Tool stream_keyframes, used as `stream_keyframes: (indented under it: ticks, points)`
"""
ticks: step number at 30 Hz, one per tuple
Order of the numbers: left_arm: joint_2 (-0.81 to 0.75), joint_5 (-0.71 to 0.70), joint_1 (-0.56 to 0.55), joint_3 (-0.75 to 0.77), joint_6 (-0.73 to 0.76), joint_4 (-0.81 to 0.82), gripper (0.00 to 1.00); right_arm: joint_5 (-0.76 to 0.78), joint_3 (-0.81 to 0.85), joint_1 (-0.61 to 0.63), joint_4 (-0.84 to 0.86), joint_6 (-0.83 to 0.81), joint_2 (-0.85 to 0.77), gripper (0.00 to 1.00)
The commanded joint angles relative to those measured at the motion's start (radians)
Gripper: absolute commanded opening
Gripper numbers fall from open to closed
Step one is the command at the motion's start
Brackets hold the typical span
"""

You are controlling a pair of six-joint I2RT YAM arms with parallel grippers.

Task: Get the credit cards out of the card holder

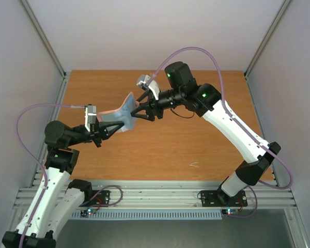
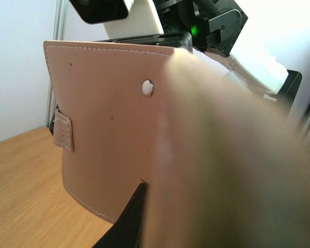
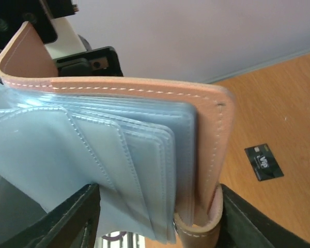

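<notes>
The card holder (image 1: pixel 125 112) hangs open in the air between both grippers, taupe outside, light blue inside. My left gripper (image 1: pixel 109 127) is shut on its near end; in the left wrist view only one dark finger (image 2: pixel 133 217) shows against the taupe outer face (image 2: pixel 103 129), the rest is blur. My right gripper (image 1: pixel 140 110) is opening around the far end; in the right wrist view its jaws (image 3: pixel 157 209) stand either side of the light blue pockets (image 3: pixel 108 160) and taupe strap. A dark grey-black credit card (image 3: pixel 263 161) lies on the table. The blue and white cards are out of view.
The wooden table (image 1: pixel 196 139) lies below the held wallet, with grey walls on three sides. A small pale mark (image 1: pixel 195 165) lies near the front right. The aluminium rail (image 1: pixel 160 194) with the arm bases runs along the near edge.
</notes>
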Motion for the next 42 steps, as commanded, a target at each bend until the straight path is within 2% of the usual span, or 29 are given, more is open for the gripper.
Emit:
stream_keyframes:
  ticks: [1, 3, 7, 11, 13, 17, 23, 29, 32, 35, 38, 40, 42]
  points:
    - [0.007, -0.050, 0.000, 0.011, 0.015, 0.030, 0.00, -0.086, 0.020, 0.056, 0.035, 0.012, -0.002, 0.64]
    - [0.006, -0.050, 0.000, 0.009, 0.013, 0.032, 0.00, -0.056, 0.016, 0.057, 0.035, 0.011, -0.006, 0.72]
    - [0.004, -0.046, 0.000, 0.008, 0.012, 0.031, 0.00, -0.001, 0.004, 0.057, 0.033, 0.003, -0.018, 0.75]
    - [0.004, -0.031, 0.000, 0.008, 0.013, 0.034, 0.00, 0.012, 0.001, 0.057, 0.034, 0.004, -0.020, 0.84]
    - [0.005, -0.019, 0.001, 0.008, 0.017, 0.032, 0.00, -0.003, 0.003, 0.057, 0.041, 0.020, -0.017, 0.80]
    - [0.006, -0.069, 0.000, 0.001, 0.013, 0.030, 0.00, -0.043, 0.012, 0.063, 0.082, 0.091, -0.003, 0.64]
    - [0.012, -0.279, 0.021, -0.026, -0.072, 0.035, 0.00, -0.094, 0.010, 0.075, 0.090, 0.110, -0.038, 0.66]
    - [0.014, -0.313, 0.047, -0.035, -0.098, 0.032, 0.00, -0.196, -0.020, 0.075, 0.058, 0.091, -0.104, 0.54]
    - [0.009, -0.267, 0.048, -0.032, -0.099, 0.036, 0.00, -0.119, -0.031, 0.075, 0.034, 0.094, -0.121, 0.48]
    - [0.003, -0.222, 0.048, -0.026, -0.079, 0.041, 0.00, 0.044, -0.056, 0.075, 0.067, 0.130, -0.138, 0.41]
    - [-0.003, -0.220, 0.048, -0.025, -0.077, 0.050, 0.00, 0.215, -0.051, 0.075, 0.061, 0.149, -0.132, 0.40]
    - [-0.005, -0.216, 0.048, -0.023, -0.080, 0.054, 0.00, 0.261, -0.053, 0.075, 0.063, 0.143, -0.137, 0.39]
    - [-0.007, -0.205, 0.048, -0.019, -0.078, 0.059, 0.00, 0.292, -0.056, 0.074, 0.061, 0.128, -0.153, 0.43]
